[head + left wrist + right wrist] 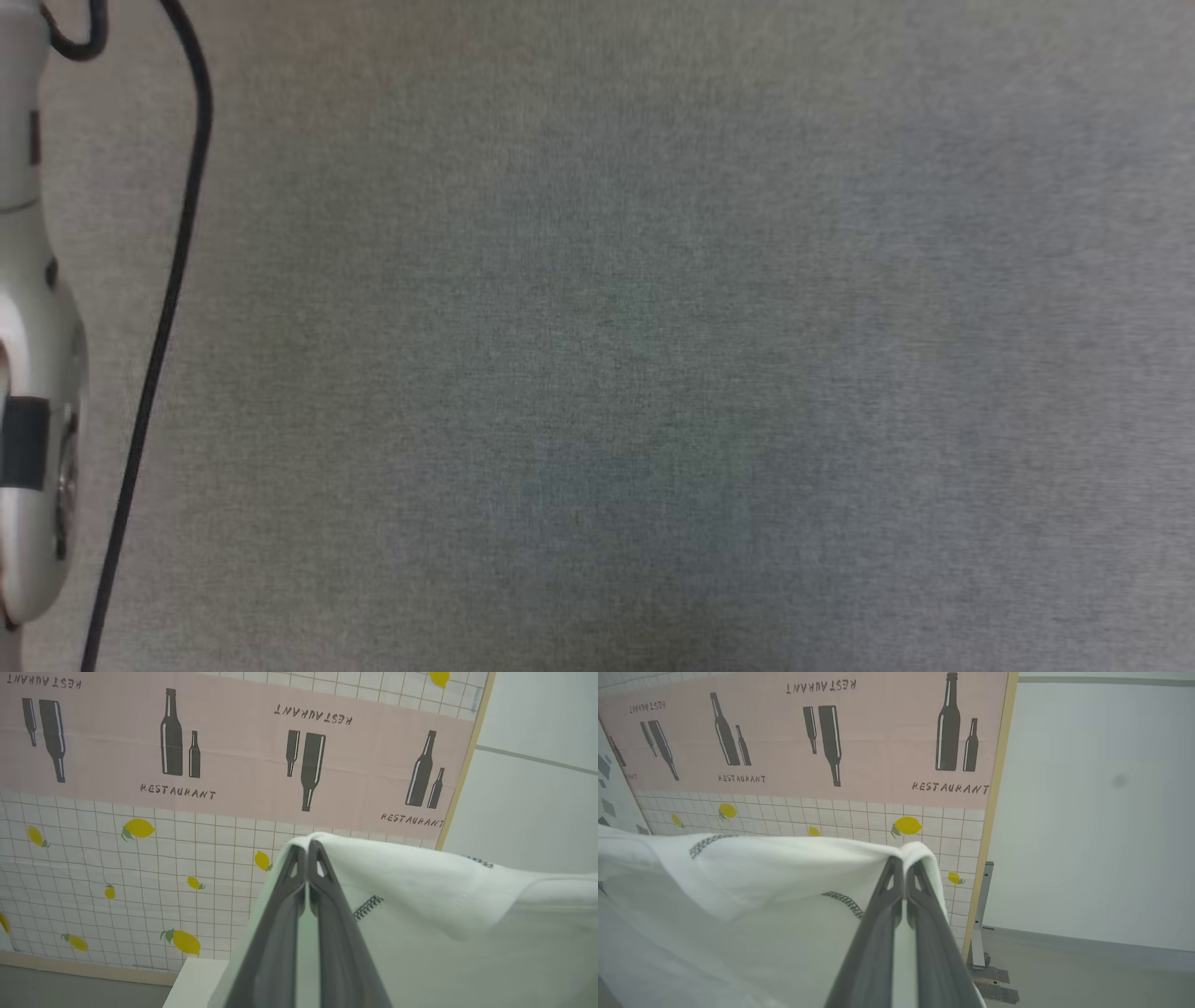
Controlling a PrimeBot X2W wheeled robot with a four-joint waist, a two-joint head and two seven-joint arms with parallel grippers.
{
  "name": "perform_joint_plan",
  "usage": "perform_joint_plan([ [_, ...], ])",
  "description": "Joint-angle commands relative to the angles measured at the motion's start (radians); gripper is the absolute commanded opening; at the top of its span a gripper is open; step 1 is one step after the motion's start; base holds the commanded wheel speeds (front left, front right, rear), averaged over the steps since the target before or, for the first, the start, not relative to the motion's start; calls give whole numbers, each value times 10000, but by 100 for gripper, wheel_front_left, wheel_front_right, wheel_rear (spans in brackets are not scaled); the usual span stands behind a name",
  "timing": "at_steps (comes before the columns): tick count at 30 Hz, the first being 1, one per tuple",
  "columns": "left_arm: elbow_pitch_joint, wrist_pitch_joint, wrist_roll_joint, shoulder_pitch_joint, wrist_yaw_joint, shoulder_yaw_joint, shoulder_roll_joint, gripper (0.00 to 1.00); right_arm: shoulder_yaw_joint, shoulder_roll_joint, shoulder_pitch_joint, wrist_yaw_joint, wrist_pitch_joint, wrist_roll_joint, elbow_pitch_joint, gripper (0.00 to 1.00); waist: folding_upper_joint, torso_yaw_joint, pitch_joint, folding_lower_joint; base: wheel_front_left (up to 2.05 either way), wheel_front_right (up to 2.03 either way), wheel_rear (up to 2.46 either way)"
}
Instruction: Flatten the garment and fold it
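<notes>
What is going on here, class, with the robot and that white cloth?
The robot is holding the garment, a white shirt with dark zigzag stitching, in both arms. The left gripper and the right gripper each have their jaws shut on its fabric, which spans between them in front of a wall panel printed with bottles and lemons. It is held up, not lying flat.

Thin matt cloth garment (zigzag-stitched), smooth dark fingers.

White garment, dark zigzag stitching, aloft, pinched by left pincer and right pincer, seemingly spread between
</notes>
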State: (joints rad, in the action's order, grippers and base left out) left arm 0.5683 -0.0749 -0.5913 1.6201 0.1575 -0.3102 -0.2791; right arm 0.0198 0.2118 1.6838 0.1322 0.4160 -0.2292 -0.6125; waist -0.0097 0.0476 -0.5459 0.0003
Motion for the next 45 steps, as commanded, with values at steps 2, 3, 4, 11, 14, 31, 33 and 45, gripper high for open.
perform_joint_plan([
  [2, 219, 211, -71, -377, -185, -77, 77, 0, -264, 183, -223, -15, -134, -378, -122, 0, 94, 206, -730, -3, 0, 0, 0],
  [3, 332, 278, -137, -509, -288, -108, 153, 0, -446, 295, -382, -15, -150, -538, -154, 0, 94, 248, -772, -3, 0, 0, 0],
  [4, 421, 334, -209, -619, -375, -126, 240, 0, -566, 400, -527, -15, -161, -689, -163, 0, 94, 307, -795, -3, 0, 0, 0],
  [11, 1042, 945, -692, -1842, -1247, -266, 607, 0, -1773, 1428, -2471, -15, -503, -2058, 379, 0, 94, 601, -176, -3, 0, 0, 0],
  [14, 1169, 1170, -868, -2593, -1623, -315, 593, 0, -2090, 1799, -3724, -15, -637, -2722, 862, 0, 94, 664, 440, -3, 0, 0, 0],
  [31, -2280, 592, -2524, -11264, -1584, -679, 178, 0, -799, 1622, -12887, -15, -1321, -4489, 3612, 0, 94, 602, 4631, -3, 0, 0, 0],
  [33, -2942, 318, -2659, -12273, -1224, -683, -12, 0, -522, 1433, -13754, -15, -1145, -4366, 3988, 0, 94, 564, 4867, -3, 0, 0, 0],
  [45, -5458, -1681, -2752, -16447, 573, -1327, -1365, 0, 809, 671, -17786, -15, 1016, -2709, 6118, 0, 94, 500, 5671, -3, 0, 0, 0],
])
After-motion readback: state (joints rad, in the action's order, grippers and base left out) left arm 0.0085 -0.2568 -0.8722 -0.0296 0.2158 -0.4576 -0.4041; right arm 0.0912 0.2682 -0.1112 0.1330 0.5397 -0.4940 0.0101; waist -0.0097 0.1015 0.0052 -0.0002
